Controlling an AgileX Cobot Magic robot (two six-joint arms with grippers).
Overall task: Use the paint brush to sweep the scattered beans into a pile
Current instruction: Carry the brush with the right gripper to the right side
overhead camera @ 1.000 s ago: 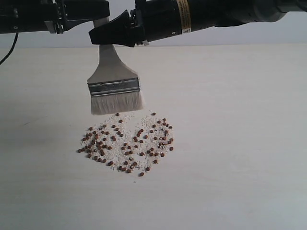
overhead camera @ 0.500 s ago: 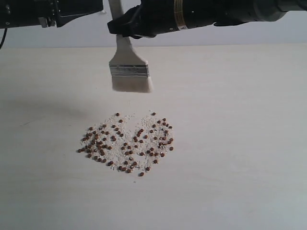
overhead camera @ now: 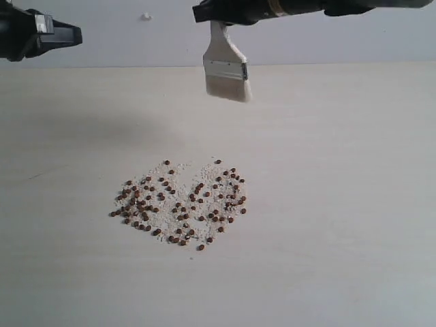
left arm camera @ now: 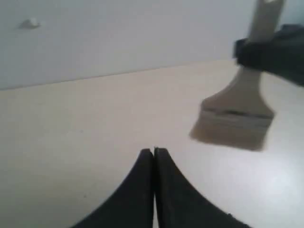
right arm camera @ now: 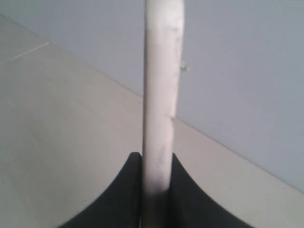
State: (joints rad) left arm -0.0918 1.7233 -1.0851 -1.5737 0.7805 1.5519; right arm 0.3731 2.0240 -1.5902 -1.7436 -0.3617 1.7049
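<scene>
While the right gripper (overhead camera: 208,12) is hanging at the top of the exterior view, it is clamping the brush (overhead camera: 226,68) by its handle. The metal band and bristles are pointing down, slightly tilted and raised off the table (overhead camera: 354,204). The beans (overhead camera: 180,204) are lying on the table nearer the camera, well apart from the bristles. They are sitting in a loose patch, mingling with white crumbs (overhead camera: 178,172). The left gripper (overhead camera: 76,35) is hovering at the upper left edge, well away from both the brush and the beans, and is carrying nothing.

Seen from the left wrist, the left gripper (left arm camera: 153,153) is pressing its two dark fingers together tip to tip, with nothing between them and bare table beneath. The brush (left arm camera: 235,111) is hanging off to one side, its bristles blurred. The right gripper (left arm camera: 273,52) is wrapping around the handle above the band. A pale wall (left arm camera: 118,38) is rising behind the table.

Seen from the right wrist, the brush handle (right arm camera: 161,85) is running straight up between the right gripper's (right arm camera: 156,164) two dark fingers. They are squeezing it from both sides. Table and wall are showing behind it.
</scene>
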